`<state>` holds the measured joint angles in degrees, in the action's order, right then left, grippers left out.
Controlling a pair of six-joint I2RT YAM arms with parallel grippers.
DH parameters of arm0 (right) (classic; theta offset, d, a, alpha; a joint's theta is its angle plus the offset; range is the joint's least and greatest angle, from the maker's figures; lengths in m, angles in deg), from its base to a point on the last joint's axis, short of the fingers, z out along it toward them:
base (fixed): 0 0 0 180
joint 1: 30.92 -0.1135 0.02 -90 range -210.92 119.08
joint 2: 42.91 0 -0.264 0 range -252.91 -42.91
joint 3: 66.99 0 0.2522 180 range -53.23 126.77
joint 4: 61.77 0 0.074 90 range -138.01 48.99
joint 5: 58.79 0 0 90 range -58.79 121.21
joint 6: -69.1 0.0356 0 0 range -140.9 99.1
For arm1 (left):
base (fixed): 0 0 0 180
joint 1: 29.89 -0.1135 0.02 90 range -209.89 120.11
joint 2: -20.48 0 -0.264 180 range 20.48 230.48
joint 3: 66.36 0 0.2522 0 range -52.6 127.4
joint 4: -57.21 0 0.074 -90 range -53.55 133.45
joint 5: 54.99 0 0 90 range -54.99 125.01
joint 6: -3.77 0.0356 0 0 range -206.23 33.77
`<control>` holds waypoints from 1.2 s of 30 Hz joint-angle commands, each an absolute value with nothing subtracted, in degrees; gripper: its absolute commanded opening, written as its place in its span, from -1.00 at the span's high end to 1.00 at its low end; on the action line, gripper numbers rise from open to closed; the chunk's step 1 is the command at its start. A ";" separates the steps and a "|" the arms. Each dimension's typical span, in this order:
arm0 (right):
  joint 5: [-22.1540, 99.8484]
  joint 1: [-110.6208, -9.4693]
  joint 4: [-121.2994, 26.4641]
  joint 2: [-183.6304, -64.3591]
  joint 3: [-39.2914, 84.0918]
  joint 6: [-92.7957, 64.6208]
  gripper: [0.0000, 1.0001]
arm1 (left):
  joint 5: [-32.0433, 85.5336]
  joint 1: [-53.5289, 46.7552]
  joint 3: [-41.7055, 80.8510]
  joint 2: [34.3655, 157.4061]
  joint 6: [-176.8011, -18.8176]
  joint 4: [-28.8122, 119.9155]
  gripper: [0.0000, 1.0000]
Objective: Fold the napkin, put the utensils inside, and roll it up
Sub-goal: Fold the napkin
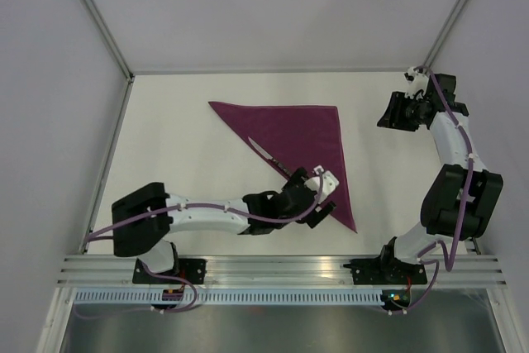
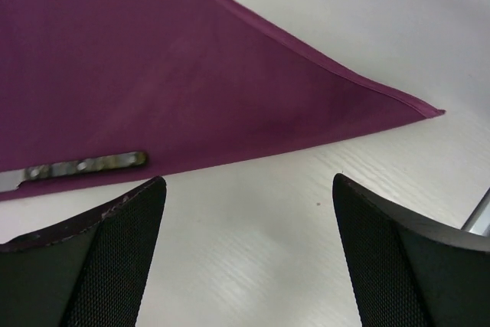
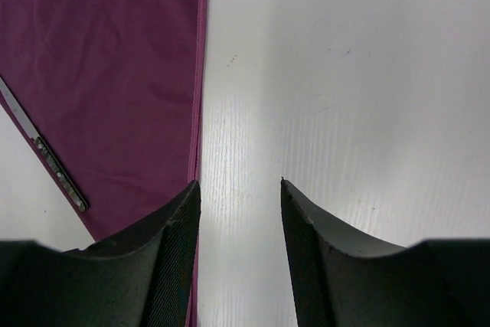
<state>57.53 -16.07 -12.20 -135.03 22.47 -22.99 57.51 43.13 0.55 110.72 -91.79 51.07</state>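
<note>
Napkin: the napkin [image 1: 302, 131] lay flat on the desk [image 1: 178, 155], folded to a triangle, its long folded edge running from the far left corner to the near right tip.
Knife: the knife [image 1: 270, 157] lay on the cloth just inside that long edge and in line with it, blade toward the far left, dark handle toward me.
My left pincer: my left pincer [image 1: 322, 207] hung low over the near stretch of the long edge, its jaws wide apart with only bare desk between them, clamped on nothing.
My right pincer: my right pincer [image 1: 395, 113] was partly apart and empty, above bare desk off the cloth's right edge.
Relation that mattered: the handle end sat just beyond my left fingertips, to the far side, while the napkin's near tip lay on their other side; my left arm was much the nearer to both.
Arm pose: my left arm reached low across the desk to the right; my right arm stood raised and folded, well apart from the knife.
Step, as I judged it: fold and knife looked done; rolling from the long edge remained.
</note>
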 commanded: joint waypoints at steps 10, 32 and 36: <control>58.89 -16.15 -15.76 -133.62 21.21 -21.34 -0.02 | 60.85 54.13 11.39 129.46 -80.34 63.48 -0.80; 59.33 -16.15 -16.37 -132.83 20.33 -21.34 0.04 | 61.37 58.27 16.57 139.74 -73.14 69.81 -0.53; 59.51 -16.15 -16.37 -132.83 20.15 -21.34 0.05 | 62.25 58.27 17.01 140.71 -72.52 70.43 -0.47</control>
